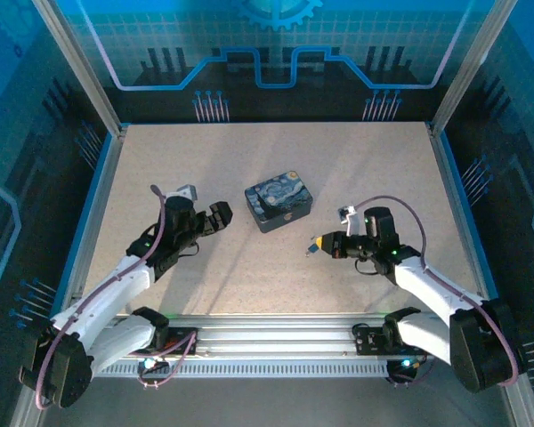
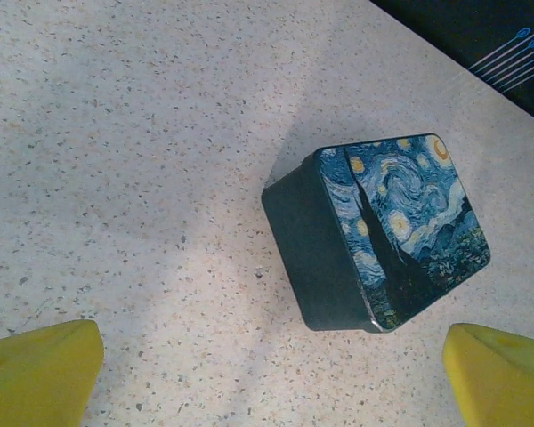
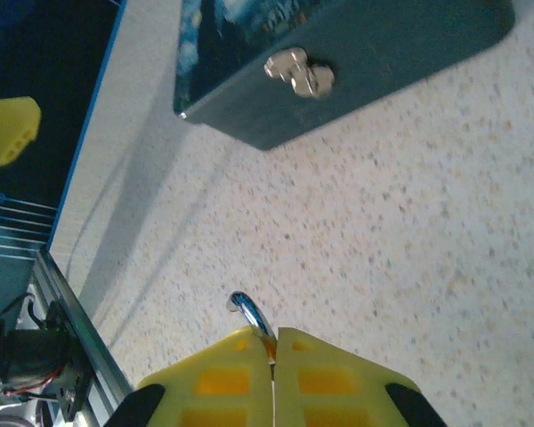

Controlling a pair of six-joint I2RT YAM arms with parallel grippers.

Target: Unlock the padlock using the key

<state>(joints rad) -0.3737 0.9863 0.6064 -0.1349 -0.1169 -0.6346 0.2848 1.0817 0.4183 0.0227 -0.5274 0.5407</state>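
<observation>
Curved end of thin silvery metal padlock shackle shows, rest hidden inside the clamped right gripper [image 3: 273, 342]; dark blue starry-print box [image 3: 392, 53] cut by picture edge, its silvery fitting [image 3: 300, 73] blurred.

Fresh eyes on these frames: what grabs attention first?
The dark blue starry-print box in the middle of the table, with a silver latch on its side wall. To its right, the right hand is shut on the padlock. The left hand sits open on the box's other side.
</observation>
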